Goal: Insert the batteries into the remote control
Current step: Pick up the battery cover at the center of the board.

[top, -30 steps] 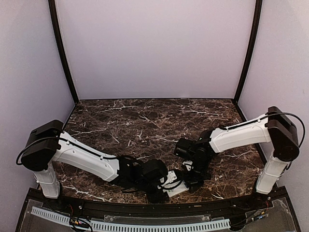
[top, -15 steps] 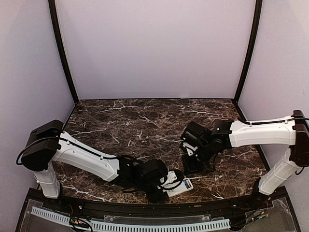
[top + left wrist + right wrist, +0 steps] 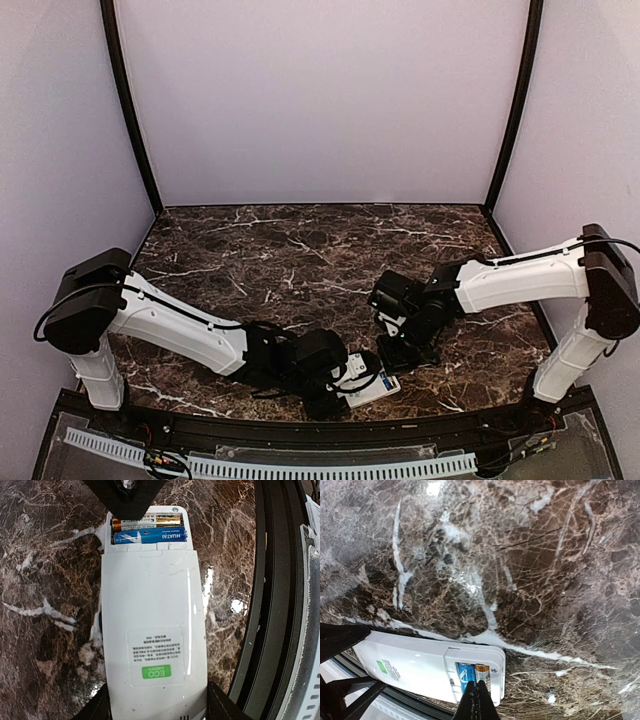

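where the dark marbled bench (image 3: 300, 250) meets its near edge, at about 6 o'clock in the overhead view, the two arms meet. the left arm (image 3: 180, 330) lies low and reaches in from 8 o'clock. the right arm (image 3: 520, 280) bends down from 3 o'clock. the remote control (image 3: 152, 640) lies flat on the bench between them, white back upward, its face hidden.

the left claw (image 3: 156, 707) grips the remote by its 6 o'clock end in the left wrist view, one dark finger pressed to each long edge. the right claw (image 3: 477, 702) is closed with nothing between its tips. it points down at the 12 o'clock end of the remote, where the battery bay is uncovered. whether the tips touch anything there i cannot tell.

in the bay lie the batteries (image 3: 466, 671), two side by side across the remote's width. the blue battery (image 3: 150, 535), nearer the remote's middle, reads "huatai" in white letters. the gold battery (image 3: 155, 521) beyond it carries print too small to read, and its 9 o'clock end is hidden under the right claw.

lower on the back sits a white sticker (image 3: 152, 647) with several lines of fine print that cannot be read. at its foot is a green patch (image 3: 156, 671) marked "eco".
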You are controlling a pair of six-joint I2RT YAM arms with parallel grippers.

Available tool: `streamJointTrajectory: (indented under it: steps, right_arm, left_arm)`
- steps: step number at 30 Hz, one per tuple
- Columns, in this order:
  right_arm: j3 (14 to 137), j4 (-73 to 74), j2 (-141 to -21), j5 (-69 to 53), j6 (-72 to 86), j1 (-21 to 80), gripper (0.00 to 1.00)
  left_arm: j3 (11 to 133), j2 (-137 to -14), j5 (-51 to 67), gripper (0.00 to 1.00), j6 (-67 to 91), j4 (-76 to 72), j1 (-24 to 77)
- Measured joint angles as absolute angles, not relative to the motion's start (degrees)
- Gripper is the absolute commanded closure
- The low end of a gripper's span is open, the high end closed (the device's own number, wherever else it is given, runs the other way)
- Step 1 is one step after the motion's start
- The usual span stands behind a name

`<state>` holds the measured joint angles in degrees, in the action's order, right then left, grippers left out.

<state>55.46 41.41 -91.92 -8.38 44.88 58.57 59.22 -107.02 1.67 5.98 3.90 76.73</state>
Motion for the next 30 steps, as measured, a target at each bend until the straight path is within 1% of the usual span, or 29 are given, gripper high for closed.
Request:
streamJointTrajectory:
  steps: [12, 18, 30]
  right_arm:
    - [55.02, 41.39, -93.21, -9.21, 45.71, 60.23, 1.0]
    - [55.02, 41.8, -93.21, -9.39, 46.0, 60.73, 0.98]
    - [54.26, 41.54, -93.23, -10.46, 46.81, 61.28, 1.0]
  left_arm:
    - [59.22, -107.02, 1.67, 0.45, 5.96, 3.9, 76.73]
    - [59.22, -107.02, 1.67, 0.45, 5.96, 3.9, 76.73]
    - [59.22, -107.04, 1.69, 0.45, 5.96, 3.9, 76.73]
